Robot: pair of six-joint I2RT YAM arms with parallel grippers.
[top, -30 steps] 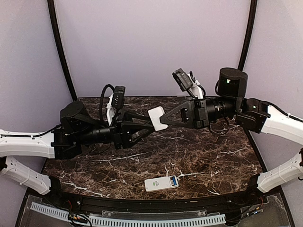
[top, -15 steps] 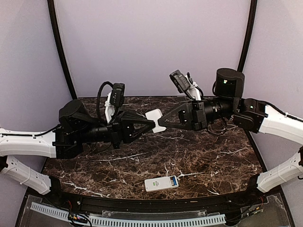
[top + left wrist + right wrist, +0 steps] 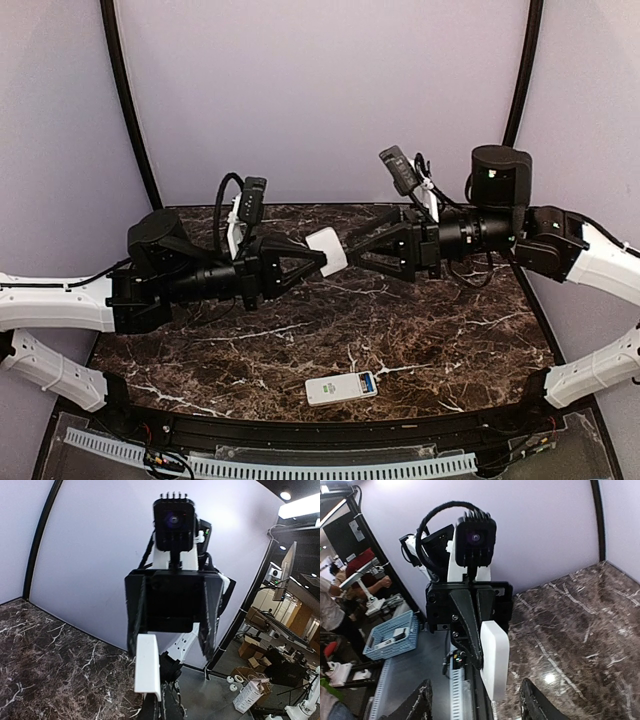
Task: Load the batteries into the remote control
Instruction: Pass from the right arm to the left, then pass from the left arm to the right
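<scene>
The remote control (image 3: pixel 342 388) is laid lower centre, well below the left tool (image 3: pixel 322 257), clamped on a white piece (image 3: pixel 329 249), and the parted right tool (image 3: pixel 354 262).

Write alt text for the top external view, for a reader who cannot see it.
Above a dark marble table, the left gripper is shut on a small white panel, and the open right gripper faces it. A white remote control lies near the table's front edge, blue showing at one end.
</scene>
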